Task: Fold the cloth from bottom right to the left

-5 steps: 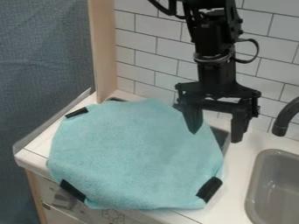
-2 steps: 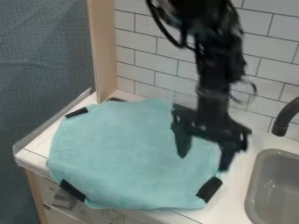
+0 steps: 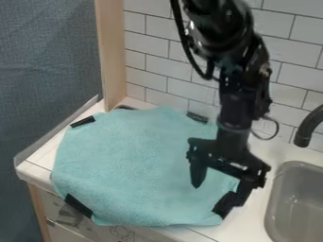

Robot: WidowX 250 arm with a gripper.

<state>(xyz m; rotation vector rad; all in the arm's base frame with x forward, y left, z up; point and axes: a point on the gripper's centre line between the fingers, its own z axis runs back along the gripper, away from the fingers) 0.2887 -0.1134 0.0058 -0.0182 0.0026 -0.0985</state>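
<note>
My gripper [image 3: 216, 194] hangs open over the right part of the cloth, one finger above the teal fabric and the other beside the black patch at the bottom right corner. The teal cloth [image 3: 135, 165] lies spread over the stove top and the counter's front edge, with black patches at its corners. The bottom right black patch [image 3: 224, 205] is partly covered by the gripper's right finger. Whether the fingers touch the cloth I cannot tell.
To the right is a grey sink [image 3: 301, 203] with a black faucet [image 3: 306, 127] behind it. A white tiled wall [image 3: 154, 42] and a wooden post [image 3: 111, 52] stand at the back. White counter [image 3: 260, 222] shows between cloth and sink.
The gripper has come down and forward from the back right of the cloth to its bottom right corner, staying open. The cloth has not visibly moved.
</note>
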